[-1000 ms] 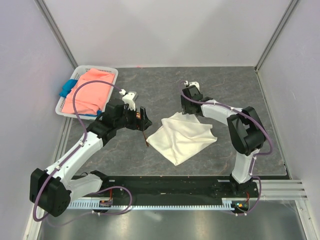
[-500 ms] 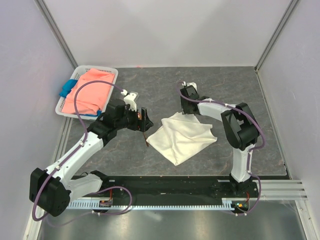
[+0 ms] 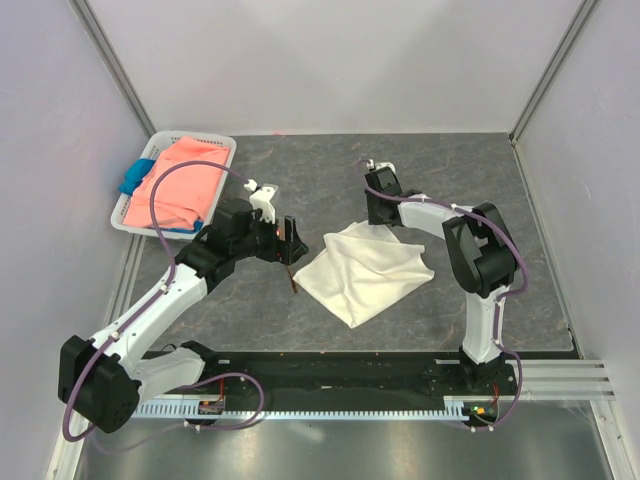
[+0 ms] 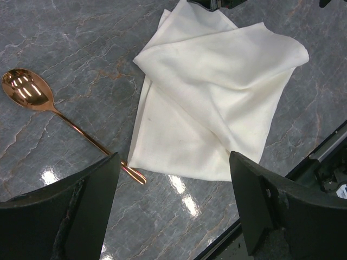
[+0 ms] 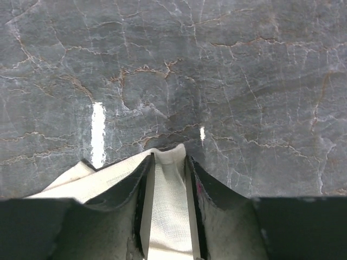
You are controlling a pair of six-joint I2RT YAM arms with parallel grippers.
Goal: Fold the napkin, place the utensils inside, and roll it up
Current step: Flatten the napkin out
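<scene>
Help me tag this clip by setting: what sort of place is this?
Likely a lab test cell: plain walls box in a marble-look table, two robot arms bolted at its near edge.

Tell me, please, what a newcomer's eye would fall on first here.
The rumpled white napkin at mid-table, its far corner pinched by the right gripper. A copper spoon lies just left of it, below the open left gripper. A pink cloth fills the basket at far left.

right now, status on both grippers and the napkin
Left gripper open, beside napkin. Right gripper shut on napkin's far corner. Spoon lies beside it, nothing blocking.
</scene>
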